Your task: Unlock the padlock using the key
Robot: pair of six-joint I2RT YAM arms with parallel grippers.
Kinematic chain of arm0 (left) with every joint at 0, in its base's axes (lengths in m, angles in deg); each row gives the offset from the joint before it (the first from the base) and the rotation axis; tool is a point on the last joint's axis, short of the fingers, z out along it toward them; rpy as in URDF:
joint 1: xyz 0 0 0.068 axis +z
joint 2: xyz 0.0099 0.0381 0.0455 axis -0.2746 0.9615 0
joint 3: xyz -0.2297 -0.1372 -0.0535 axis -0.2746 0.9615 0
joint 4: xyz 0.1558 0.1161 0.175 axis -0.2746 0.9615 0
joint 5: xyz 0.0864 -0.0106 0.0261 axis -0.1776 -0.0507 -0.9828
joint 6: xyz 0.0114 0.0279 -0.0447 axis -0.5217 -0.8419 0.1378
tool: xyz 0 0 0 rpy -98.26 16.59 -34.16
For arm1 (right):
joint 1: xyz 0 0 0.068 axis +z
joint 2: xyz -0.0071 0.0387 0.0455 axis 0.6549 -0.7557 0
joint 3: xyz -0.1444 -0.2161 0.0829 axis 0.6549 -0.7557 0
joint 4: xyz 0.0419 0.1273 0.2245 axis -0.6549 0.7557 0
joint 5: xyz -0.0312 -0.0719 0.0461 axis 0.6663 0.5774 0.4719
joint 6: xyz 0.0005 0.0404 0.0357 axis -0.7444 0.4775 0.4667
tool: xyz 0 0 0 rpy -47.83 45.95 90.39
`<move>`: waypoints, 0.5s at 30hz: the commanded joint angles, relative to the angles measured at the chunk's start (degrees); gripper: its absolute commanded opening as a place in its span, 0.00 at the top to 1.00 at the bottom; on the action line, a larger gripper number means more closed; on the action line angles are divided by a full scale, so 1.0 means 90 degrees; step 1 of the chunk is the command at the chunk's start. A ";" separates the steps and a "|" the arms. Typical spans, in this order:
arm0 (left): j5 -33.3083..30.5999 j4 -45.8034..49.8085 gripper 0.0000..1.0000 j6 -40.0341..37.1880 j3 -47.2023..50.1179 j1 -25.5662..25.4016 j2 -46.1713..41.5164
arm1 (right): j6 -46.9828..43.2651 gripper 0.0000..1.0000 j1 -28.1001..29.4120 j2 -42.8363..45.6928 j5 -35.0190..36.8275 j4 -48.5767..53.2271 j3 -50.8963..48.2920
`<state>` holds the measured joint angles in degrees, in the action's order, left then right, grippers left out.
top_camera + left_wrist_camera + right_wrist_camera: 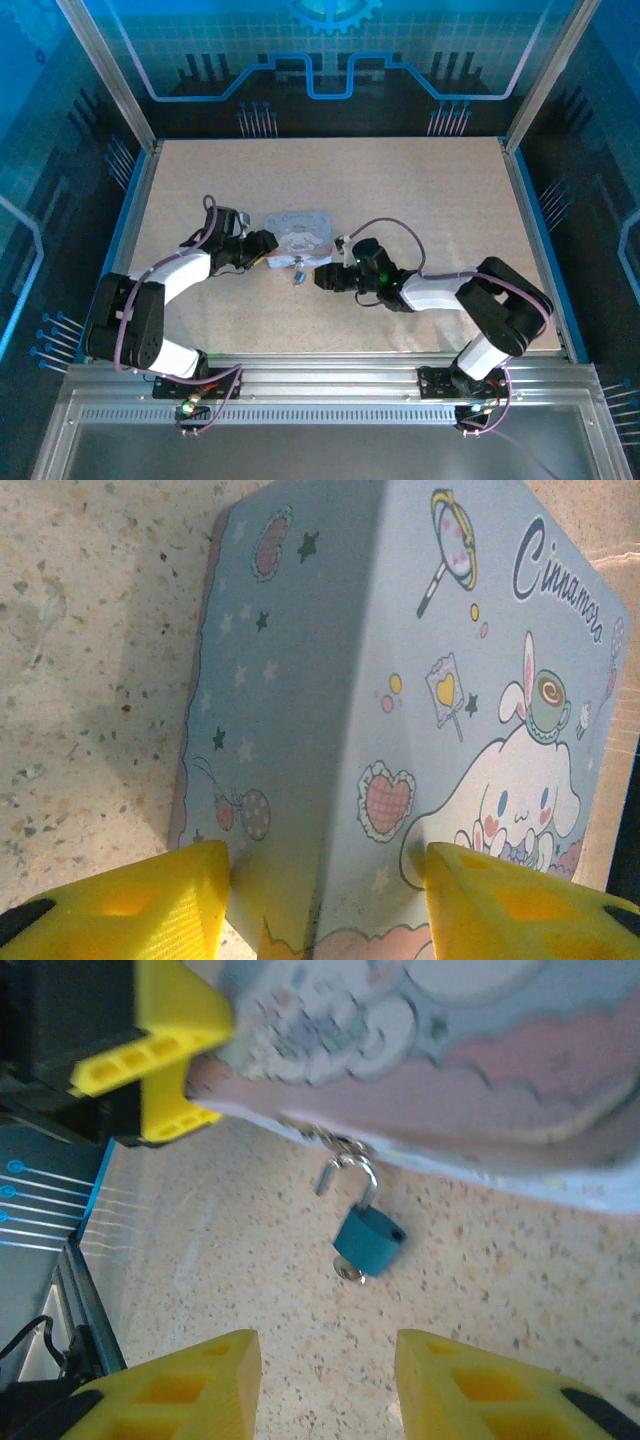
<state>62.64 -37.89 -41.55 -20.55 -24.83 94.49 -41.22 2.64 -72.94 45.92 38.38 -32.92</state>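
**A:** What is seen from the top camera?

**B:** A grey-blue rectangular tin box (298,232) with a picture on its lid is laid near the middle of the speckled beige table (430,190). The left arm (185,268) is stretched forward and bent to the right, so the left gripper (262,250) is placed at the box's left near corner. The right arm (440,290) is folded low toward the left, and the right gripper (322,275) is pointed at the box's near edge. A small dark padlock (297,273) with a silvery metal part is found just at that edge, between the two grippers.

**A:** Can any writing be read in the left wrist view?

**B:** Yes. The letters "Cinnamoro" (560,575) are read on the lid in dark cursive; the end of the word is lost at the lid's edge. A white long-eared cartoon animal, hearts and stars are drawn below it. The yellow fingers (140,905) are set on both sides of the box's corner and pressed against it, so the box is clamped.

**A:** And the right wrist view?

**B:** The padlock's teal-blue body (370,1240) is seen just below the box's rim. Its shackle (352,1172) is hooked at the rim, with one end free of the body. A small silvery piece (349,1272) is seen under the body; what it is cannot be told. The right gripper's yellow fingers (480,1390) are spread apart, with nothing between them, and are well short of the padlock.
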 commanded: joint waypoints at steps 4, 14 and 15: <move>-0.0198 0.0370 0.48 0.0122 0.0432 -0.0279 -0.0421 | -0.0936 0.53 -0.0476 0.0125 -0.0609 -0.0093 0.0152; -0.0228 0.0481 0.47 0.0421 0.0785 -0.0649 -0.1050 | -0.1310 0.52 -0.1153 -0.0634 -0.1450 -0.0335 0.0810; -0.0238 0.0454 0.47 0.0476 0.0817 -0.0696 -0.1090 | -0.1335 0.52 -0.1178 -0.0713 -0.1515 -0.0340 0.0892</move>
<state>61.42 -36.38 -38.91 -14.54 -29.92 86.27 -50.99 -6.96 -77.05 36.30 36.80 -27.44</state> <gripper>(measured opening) 0.526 0.481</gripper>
